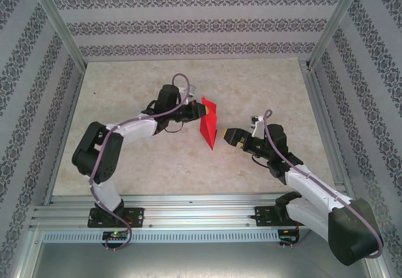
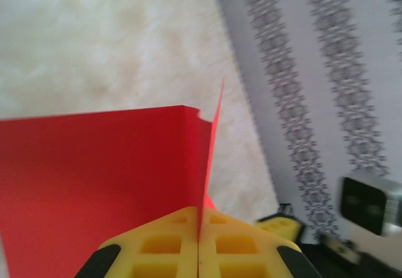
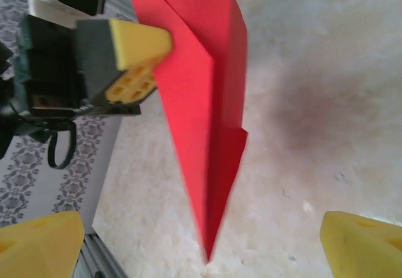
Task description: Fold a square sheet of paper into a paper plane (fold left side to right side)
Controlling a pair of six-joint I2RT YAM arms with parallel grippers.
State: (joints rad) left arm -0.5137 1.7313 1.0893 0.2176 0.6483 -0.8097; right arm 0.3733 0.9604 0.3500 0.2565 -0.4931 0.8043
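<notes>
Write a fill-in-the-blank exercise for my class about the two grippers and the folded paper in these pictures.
1. The left gripper is ___ on the paper plane, holding it off the table.
2. The right gripper, near the plane's pointed end, has its jaws ___.
3. The fingertips of both grippers are coloured ___.
Missing words: shut; open; yellow.
</notes>
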